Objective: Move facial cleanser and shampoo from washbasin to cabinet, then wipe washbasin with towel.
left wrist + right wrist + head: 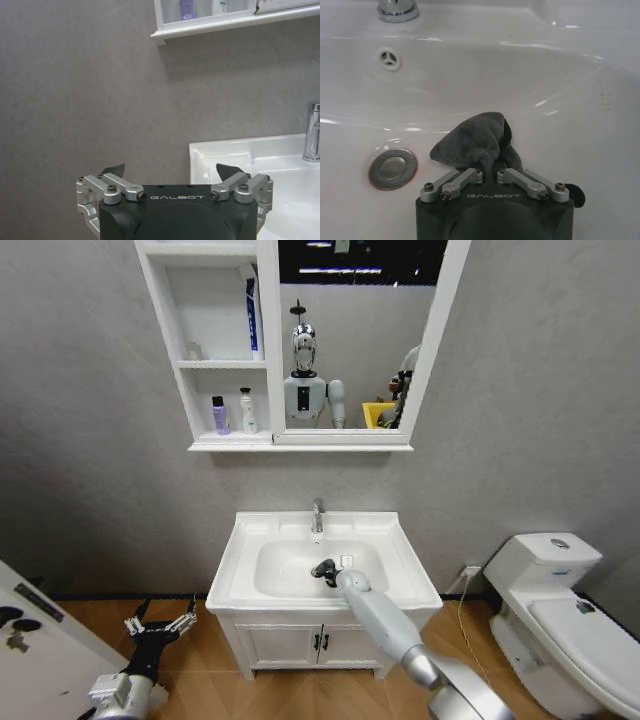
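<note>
Grey plaster walls and a wood floor frame the head view, where the white rectangular ceramic washbasin (400,565) with its oval bowl and chrome faucet (318,515) sits on a white two-door vanity (290,645), a white toilet (560,610) standing to its right. Above hangs the white wall cabinet (215,350) of narrow open shelves joined to a mirror; a small purple bottle (219,415) and a white bottle (247,411) stand on its lower shelf, so the moving step looks done. The right arm reaches over the near rim, its right gripper (325,571) down in the bowl, while the left gripper (160,625) is held above basin height, left of the vanity. From the left wrist view, the left gripper (172,175) has its jaws spread wide and empty, pointed at the wall with the basin's corner beside it. From the right wrist view, the right gripper (490,167) is pinched tight on the small dark grey-black folded towel (472,140), which is bunched against the white bowl floor just beside the round metal drain (393,168). Wiping appears to be the step in hand; the next move likely calls for keeping the cloth pressed down while sweeping it across the bowl, steering clear of the faucet base.
</note>
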Tool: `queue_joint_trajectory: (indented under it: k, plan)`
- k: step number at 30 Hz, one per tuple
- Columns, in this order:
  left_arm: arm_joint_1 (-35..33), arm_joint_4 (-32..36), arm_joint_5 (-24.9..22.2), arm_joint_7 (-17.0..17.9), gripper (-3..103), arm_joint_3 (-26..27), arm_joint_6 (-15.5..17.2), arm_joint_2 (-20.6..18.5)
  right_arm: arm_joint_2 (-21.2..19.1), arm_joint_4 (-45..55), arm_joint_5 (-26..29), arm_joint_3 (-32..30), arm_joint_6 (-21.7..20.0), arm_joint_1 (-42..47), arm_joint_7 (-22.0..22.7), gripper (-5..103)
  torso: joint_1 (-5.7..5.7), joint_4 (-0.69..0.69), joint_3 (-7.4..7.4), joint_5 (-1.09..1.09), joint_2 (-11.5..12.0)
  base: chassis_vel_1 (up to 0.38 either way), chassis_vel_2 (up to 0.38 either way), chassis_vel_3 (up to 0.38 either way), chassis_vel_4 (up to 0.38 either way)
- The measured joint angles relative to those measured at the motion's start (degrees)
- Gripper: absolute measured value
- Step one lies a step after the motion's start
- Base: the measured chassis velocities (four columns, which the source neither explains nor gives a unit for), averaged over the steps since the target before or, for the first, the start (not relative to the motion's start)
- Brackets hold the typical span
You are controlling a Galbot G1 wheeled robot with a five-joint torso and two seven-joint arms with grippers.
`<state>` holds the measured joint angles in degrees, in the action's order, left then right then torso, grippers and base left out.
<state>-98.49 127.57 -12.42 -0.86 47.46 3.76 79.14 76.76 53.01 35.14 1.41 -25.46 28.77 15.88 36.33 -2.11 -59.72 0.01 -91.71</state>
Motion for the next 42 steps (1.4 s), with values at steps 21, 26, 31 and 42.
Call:
queue_joint_trajectory:
  k: [21, 26, 31, 42]
  plan:
    - [0.0, 0.0, 0.0, 0.0, 100, 0.0, 0.0, 0.0, -12.1, 11.9, -24.3, -8.3, 12.3, 6.4, 2.8, 8, 0.0, 0.01, 0.0, -0.01, 0.0, 0.0, 0.0, 0.0, 0.0]
    - [0.0, 0.0, 0.0, 0.0, 100, 0.0, 0.0, 0.0, -14.4, 11.9, -20.5, -10.3, 17.1, 7.1, -3.3, 8, 0.0, 0.0, 0.0, -0.01, 0.0, 0.0, 0.0, 0.0, 0.0]
    - [0.0, 0.0, 0.0, 0.0, 100, 0.0, 0.0, 0.0, -14.3, 8.9, -14.1, -11.1, 18.2, 6.4, -5.4, 8, 0.0, 0.0, 0.0, -0.01, 0.0, 0.0, 0.0, 0.0, 0.0]
    - [0.0, 0.0, 0.0, 0.0, 100, 0.0, 0.0, 0.0, -10.5, -5.5, -18.0, -12.4, 35.4, 1.8, -14.3, 35, 0.0, -0.01, 0.0, -0.02, 0.0, 0.0, 0.0, 0.0, 0.0]
